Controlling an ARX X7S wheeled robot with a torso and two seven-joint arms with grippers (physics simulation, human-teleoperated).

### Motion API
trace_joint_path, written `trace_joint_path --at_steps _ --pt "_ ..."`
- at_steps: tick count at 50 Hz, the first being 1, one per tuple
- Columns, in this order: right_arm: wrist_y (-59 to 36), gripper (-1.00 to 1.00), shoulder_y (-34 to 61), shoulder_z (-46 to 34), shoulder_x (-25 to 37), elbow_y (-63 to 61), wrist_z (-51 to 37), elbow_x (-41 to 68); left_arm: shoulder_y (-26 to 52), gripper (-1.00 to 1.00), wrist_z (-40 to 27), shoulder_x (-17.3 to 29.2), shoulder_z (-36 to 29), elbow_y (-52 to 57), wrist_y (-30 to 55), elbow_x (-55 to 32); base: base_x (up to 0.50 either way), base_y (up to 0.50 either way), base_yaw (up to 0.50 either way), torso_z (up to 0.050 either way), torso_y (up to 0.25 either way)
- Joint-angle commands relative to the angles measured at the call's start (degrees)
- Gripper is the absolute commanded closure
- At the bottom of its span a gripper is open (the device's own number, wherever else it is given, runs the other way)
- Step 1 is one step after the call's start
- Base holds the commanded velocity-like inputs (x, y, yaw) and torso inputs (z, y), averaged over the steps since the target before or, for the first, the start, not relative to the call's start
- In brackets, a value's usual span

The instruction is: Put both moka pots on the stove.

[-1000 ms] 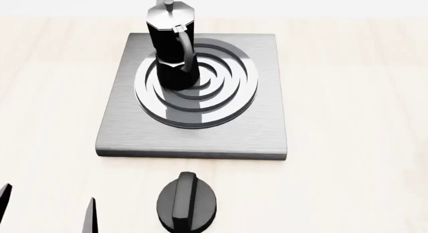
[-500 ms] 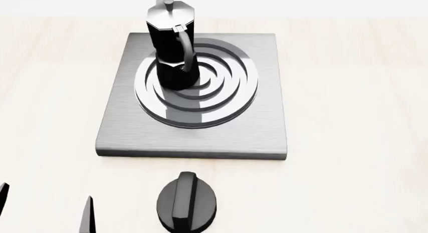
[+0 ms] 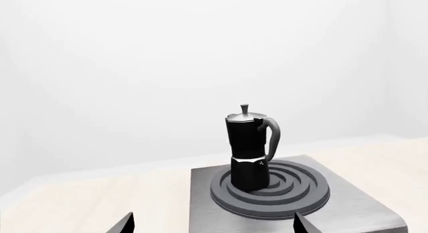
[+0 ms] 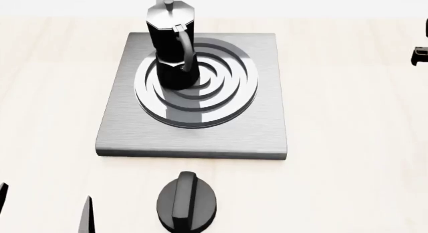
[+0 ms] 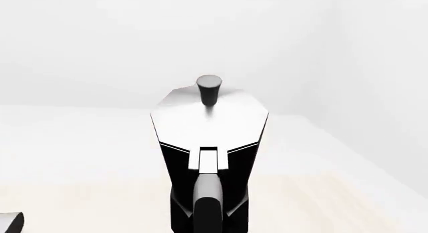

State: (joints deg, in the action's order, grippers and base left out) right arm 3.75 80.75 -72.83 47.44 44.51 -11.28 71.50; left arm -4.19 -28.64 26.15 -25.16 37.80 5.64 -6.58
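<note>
One moka pot (image 4: 172, 47) stands upright on the left part of the ring burner of the grey stove (image 4: 261, 133), its handle facing me. It also shows in the left wrist view as moka pot (image 3: 249, 150) on the stove (image 3: 348, 213). My left gripper (image 4: 43, 209) is open and empty, low at the near left, well short of the stove; its fingertips (image 3: 127, 224) are off the plate's near left corner. The second moka pot (image 5: 208, 158) fills the right wrist view, handle toward the camera. No right fingers show there.
A low round black knob (image 4: 187, 203) lies on the light wood table (image 4: 348, 143) just in front of the stove. A small black part (image 4: 420, 55) pokes in at the head view's right edge; I cannot tell what it is.
A small black part has come into the head view at the right edge. The left fingertips have drifted slightly left. The pot on the stove has not moved.
</note>
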Motion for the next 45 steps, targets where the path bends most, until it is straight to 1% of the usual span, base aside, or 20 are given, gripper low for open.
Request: trace_joint_path --at_steps 1,9,18,37,45 --pt "0.08 1.0 2.07 1.81 -1.47 -2.73 1.47 -3.02 -0.03 -1.0 -0.2 0.13 0.04 0.11 -0.05 -0.07 0.0 0.0 0.0 0.0 0.0" --pt "-0.34 1.0 1.99 1.18 -2.26 -4.0 3.48 -3.42 -0.04 -1.0 -0.25 0.22 0.05 0.04 -0.2 -0.17 0.0 0.0 0.0 0.0 0.0" --pt "-1.7 1.0 2.73 0.74 -1.25 -9.26 3.09 -3.62 -0.03 -1.0 -0.28 0.28 -0.04 -0.16 -0.54 -0.2 0.0 0.0 0.0 0.0 0.002" --pt "-4.58 1.0 4.56 -0.87 -5.82 -7.41 8.24 -4.5 0.03 -1.0 -0.45 0.42 0.01 -0.37 -0.84 -0.55 0.0 0.0 0.0 0.0 0.001" --pt "-5.74 1.0 5.3 -1.27 -9.39 -4.82 9.99 -4.53 -0.01 -1.0 -0.64 0.61 0.1 0.1 -0.56 -0.6 0.0 0.0 0.0 0.0 0.001"
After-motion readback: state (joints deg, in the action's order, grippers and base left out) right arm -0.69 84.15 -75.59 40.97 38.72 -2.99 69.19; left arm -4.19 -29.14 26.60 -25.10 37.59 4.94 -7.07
